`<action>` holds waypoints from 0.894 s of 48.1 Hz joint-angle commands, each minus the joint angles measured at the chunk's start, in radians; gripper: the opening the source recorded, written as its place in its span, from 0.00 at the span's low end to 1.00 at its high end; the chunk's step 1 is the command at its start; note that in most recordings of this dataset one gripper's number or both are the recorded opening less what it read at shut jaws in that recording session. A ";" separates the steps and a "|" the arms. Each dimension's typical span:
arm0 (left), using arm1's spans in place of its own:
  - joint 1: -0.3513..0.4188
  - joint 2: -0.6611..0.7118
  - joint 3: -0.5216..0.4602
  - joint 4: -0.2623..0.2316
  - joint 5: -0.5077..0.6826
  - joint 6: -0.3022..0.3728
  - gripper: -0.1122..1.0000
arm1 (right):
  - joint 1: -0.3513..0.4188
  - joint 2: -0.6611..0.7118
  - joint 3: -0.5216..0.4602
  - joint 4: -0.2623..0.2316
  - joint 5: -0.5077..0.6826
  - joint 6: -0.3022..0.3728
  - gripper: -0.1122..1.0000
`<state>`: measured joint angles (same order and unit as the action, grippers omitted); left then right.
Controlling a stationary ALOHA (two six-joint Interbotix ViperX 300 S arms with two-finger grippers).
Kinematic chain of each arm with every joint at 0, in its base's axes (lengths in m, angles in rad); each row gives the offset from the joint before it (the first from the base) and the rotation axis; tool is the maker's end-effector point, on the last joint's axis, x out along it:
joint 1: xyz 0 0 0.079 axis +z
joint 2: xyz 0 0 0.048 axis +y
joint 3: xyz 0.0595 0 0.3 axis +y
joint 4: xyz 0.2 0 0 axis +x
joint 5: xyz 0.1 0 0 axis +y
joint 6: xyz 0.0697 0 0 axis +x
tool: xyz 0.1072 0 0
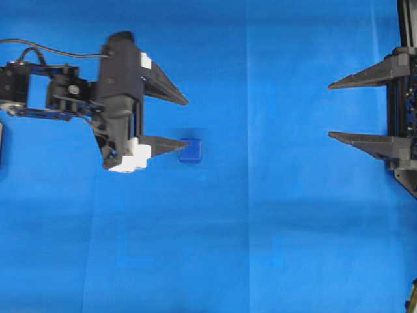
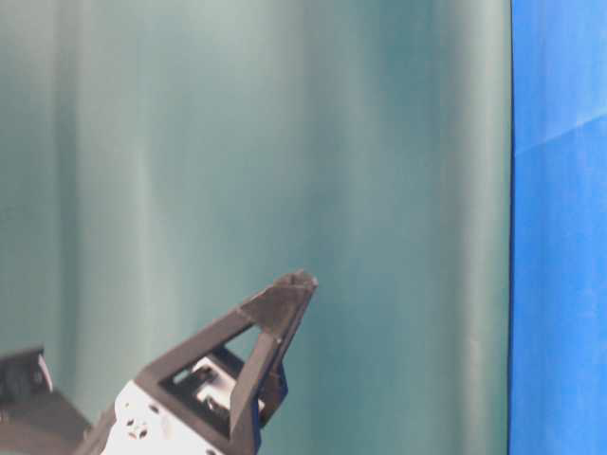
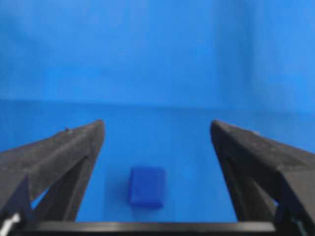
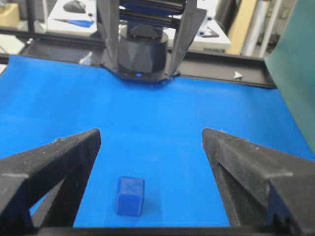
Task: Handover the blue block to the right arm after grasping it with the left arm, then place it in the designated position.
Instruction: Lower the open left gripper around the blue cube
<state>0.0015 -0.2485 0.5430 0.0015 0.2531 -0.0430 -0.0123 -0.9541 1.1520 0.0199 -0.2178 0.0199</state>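
One blue block (image 1: pixel 191 150) on the desk (image 1: pixel 260 261), sitting roughly mid-desk, a bit toward the left arm's side; the desk is covered w/ a blue cloth. Nothing grips the block yet.

Nearest to it is the left arm (image 1: pixel 117 107), w/ white brackets on its 2 black fingers (image 1: pixel 163 145). Fingers are spread wide, nothing between the pads. From overhead, one finger tip sits right at the block's edge; contact can't be told from that view. The wrist view shows the block (image 3: pixel 147 187) low in the gap between the 2 fingers, nearer one than the other, so the hand looks lined up approx. over it but off-centre. Judgement: spread that wide to straddle the block before closing, since the block is much narrower than the gap. Step in hand is prob. the approach to the first grasp; handover and placing not yet done.

Farther off, at the opposite desk edge, is the right arm (image 1: pixel 397 111), well apart from the block. Its 2 fingers (image 1: pixel 361 143) are also spread wide and empty, pointing toward the middle, likely waiting to receive. Its wrist view shows the block (image 4: pixel 130 195) ahead of it on the cloth.

Count: 1 block, 2 arms, 4 fingers.
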 commanded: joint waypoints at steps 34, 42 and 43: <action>-0.006 0.173 -0.341 0.002 0.491 0.006 0.92 | -0.002 0.011 -0.028 0.002 0.011 0.002 0.98; -0.006 0.173 -0.341 0.002 0.491 0.002 0.92 | -0.002 0.011 -0.031 0.002 0.015 0.000 0.98; -0.006 0.173 -0.339 0.002 0.489 0.002 0.92 | -0.002 0.011 -0.031 0.002 0.015 0.002 0.98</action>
<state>-0.0031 -0.0629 0.2286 0.0015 0.7470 -0.0399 -0.0138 -0.9511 1.1520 0.0184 -0.1994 0.0199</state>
